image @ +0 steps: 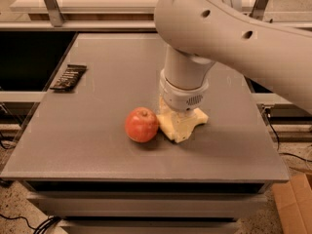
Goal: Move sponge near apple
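The red-orange apple (142, 125) sits on the grey table (97, 150), a little left of centre. The pale yellow sponge (181, 126) lies just right of the apple, its left edge touching or almost touching it. My gripper (183, 112) comes straight down onto the sponge from above; the white wrist hides it and the top of the sponge.
A flat black ridged item (68, 77) lies at the table's left edge. My large white arm (234, 38) spans the upper right. A cardboard box (295, 204) stands on the floor at the lower right. A pale shelf runs behind the table.
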